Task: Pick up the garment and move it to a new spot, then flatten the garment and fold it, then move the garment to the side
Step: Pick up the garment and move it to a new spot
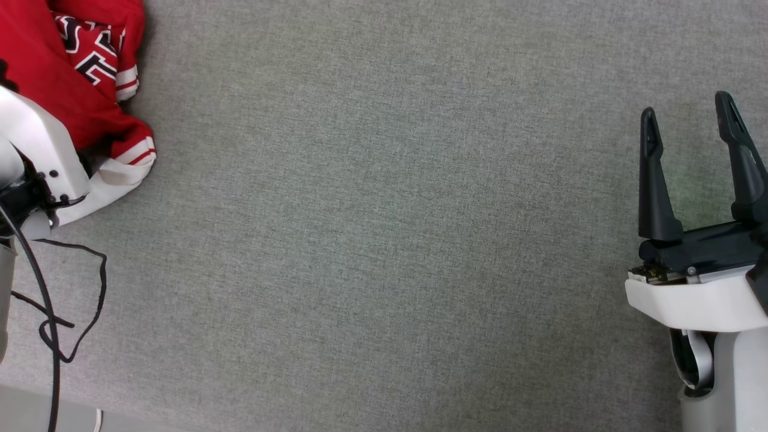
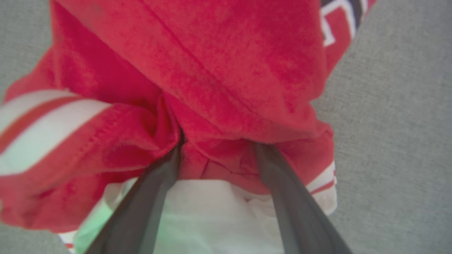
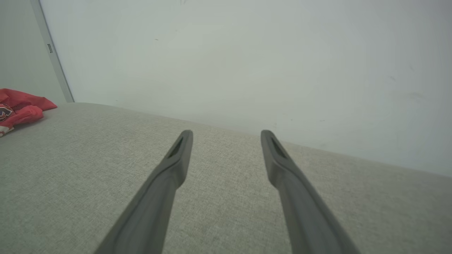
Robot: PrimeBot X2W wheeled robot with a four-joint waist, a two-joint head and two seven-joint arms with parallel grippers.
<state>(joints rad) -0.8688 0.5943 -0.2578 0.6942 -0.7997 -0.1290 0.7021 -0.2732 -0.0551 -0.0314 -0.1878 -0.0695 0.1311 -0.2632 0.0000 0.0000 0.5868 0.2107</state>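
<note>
crumpled garment (image 1: 60, 102) (striped trim (image 1: 135, 150)) on coarse grey fabric (image 1: 384, 240).

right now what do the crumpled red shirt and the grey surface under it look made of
Crumpled red-and-white shirt: soft knit cloth, probably cotton jersey, matte; it bunches in limp folds and shows a stitched hem. Grey surface: woven upholstery-like fabric, matte, with a fine heathered weave.

A grey woven fabric surface (image 1: 384, 240) spread wide from left to right. A thin black cord (image 1: 105, 270) lay in loose loops at its near left. Beyond its far edge stood a pale wall (image 3: 247, 63), with a narrow grey upright strip (image 3: 53, 53) towards the left.
</note>
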